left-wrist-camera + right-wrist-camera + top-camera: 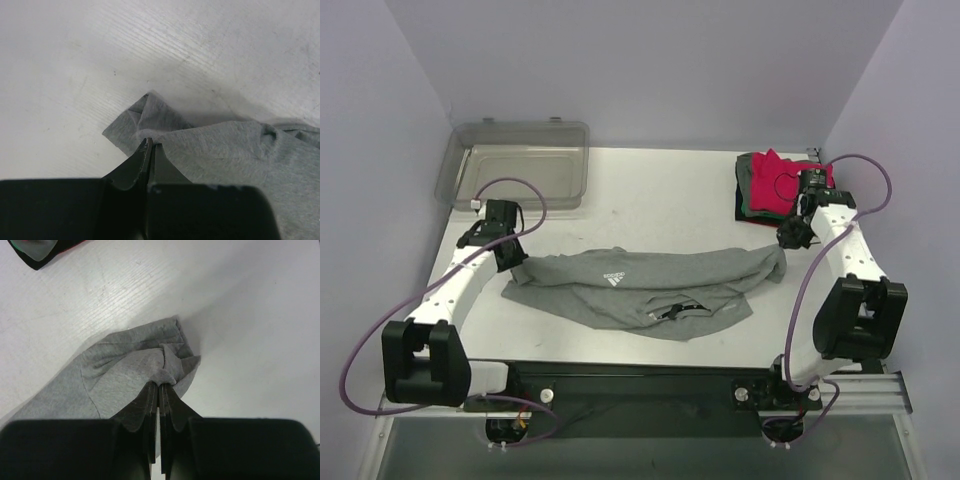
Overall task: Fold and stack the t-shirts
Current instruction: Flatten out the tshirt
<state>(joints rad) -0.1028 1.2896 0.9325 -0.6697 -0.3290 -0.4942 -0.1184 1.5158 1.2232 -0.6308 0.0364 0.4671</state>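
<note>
A heather-grey t-shirt (640, 285) with a white logo lies stretched across the middle of the table, rumpled along its near edge. My left gripper (510, 258) is shut on its left end; the wrist view shows the grey cloth (165, 120) pinched at the tips of my left gripper (151, 142). At the shirt's right end my right gripper (788, 238) is shut on a bunched corner of the cloth (125, 370), which sits right at the tips of the right gripper (161, 384). A stack of folded t-shirts (770, 185), pink-red on top over green and dark, sits at the back right.
A clear plastic bin (520, 165) stands at the back left corner of the table (660, 200). Walls close in at the left, back and right. A corner of the folded stack (37, 252) shows at the top left of the right wrist view.
</note>
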